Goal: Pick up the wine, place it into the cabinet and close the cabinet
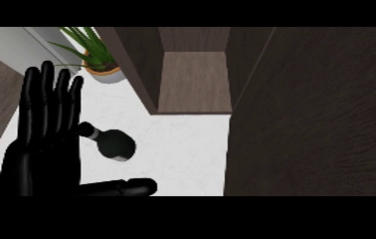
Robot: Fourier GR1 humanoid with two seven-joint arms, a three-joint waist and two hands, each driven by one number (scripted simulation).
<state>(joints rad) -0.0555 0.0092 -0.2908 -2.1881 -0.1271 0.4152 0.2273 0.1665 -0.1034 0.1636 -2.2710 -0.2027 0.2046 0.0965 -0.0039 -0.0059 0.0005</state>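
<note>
You see a green potted plant (94,54) at the white counter's (183,138) far left corner, against the wall.

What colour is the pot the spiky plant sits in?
The plant pot is orange-tan with a paler base, seen in the head view at the counter's back left.

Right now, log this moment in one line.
left hand open beside wine bottle | bottle on counter | cabinet open | right hand unseen

Wine (112,143) left of cabinet (195,83)
</note>
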